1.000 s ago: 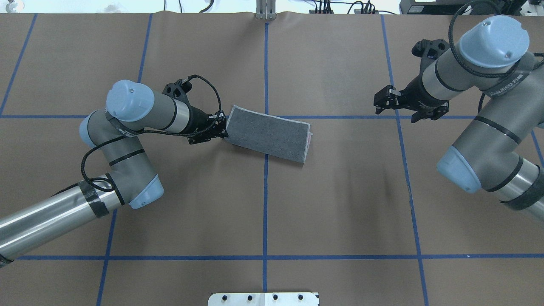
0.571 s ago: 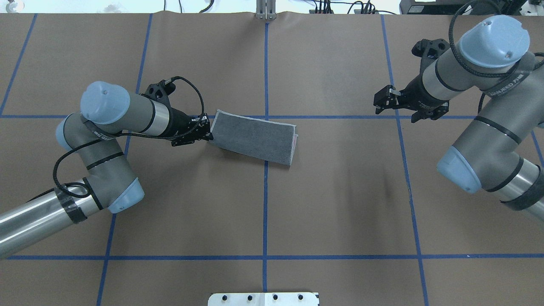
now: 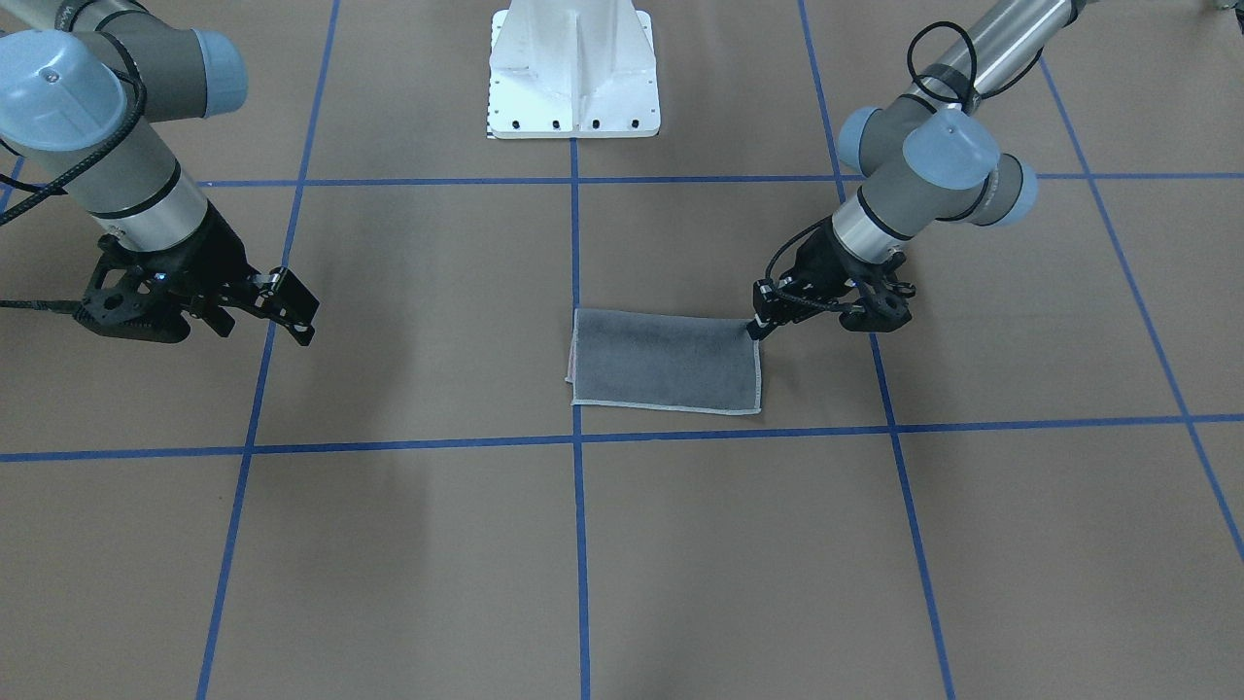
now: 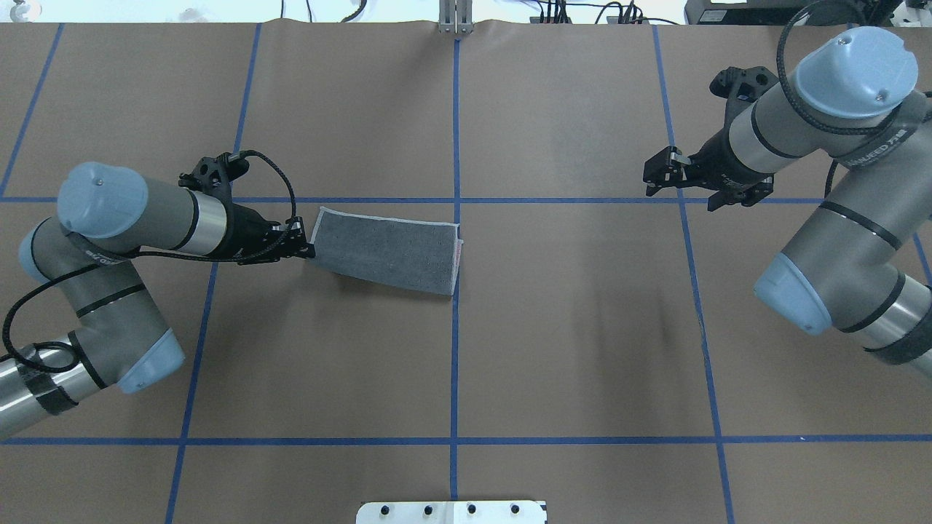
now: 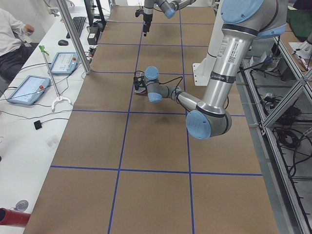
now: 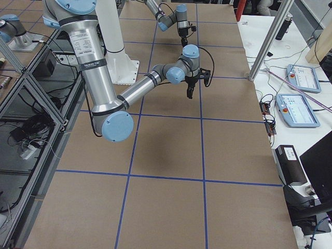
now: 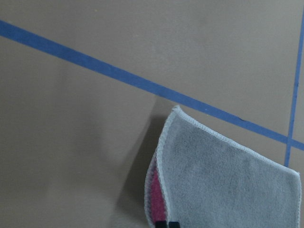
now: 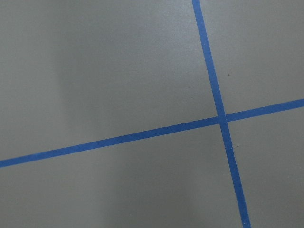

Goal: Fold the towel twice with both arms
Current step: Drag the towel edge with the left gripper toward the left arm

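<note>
Folded towel runs left-right; grey face up

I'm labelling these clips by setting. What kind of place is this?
Probably a robotics lab or data-collection workcell: the left arm and right arm work over a paper-covered table gridded with blue tape, and teach pendants lie on a side bench beside a seated operator.

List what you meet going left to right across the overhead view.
left arm → left end effector, shut on the towel's edge → towel → right end effector, open over bare table → right arm
</note>
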{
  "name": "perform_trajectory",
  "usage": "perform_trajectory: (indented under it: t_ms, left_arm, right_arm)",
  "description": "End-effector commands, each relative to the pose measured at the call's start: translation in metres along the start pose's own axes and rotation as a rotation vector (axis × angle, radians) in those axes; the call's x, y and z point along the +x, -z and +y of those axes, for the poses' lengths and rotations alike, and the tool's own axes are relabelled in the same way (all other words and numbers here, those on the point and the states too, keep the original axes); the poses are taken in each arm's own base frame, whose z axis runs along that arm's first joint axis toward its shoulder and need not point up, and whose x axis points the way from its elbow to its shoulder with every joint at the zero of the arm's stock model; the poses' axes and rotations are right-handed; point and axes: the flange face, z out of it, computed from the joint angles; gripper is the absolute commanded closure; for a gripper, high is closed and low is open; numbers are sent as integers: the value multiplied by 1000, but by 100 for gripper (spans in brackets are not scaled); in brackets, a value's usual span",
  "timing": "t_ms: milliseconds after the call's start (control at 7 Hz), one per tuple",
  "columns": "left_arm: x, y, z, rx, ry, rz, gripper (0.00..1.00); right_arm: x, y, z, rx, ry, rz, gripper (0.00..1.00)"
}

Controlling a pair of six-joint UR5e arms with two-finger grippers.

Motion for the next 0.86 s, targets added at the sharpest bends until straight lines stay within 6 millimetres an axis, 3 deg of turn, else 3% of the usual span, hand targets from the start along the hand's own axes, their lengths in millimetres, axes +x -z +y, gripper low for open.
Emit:
perform_trajectory:
  t_ms: [0, 429, 714]
  left_arm:
    - [-26, 24, 7, 4, -145, -14, 100]
    - [21, 12, 11, 22, -199, 32, 100]
    - [50, -22, 46, 34, -231, 44, 100]
  right_arm:
    - [0, 0, 0, -3, -1, 0, 0]
    - [0, 0, 0, -2, -1, 1, 0]
    - [0, -1, 1, -5, 0, 0, 0]
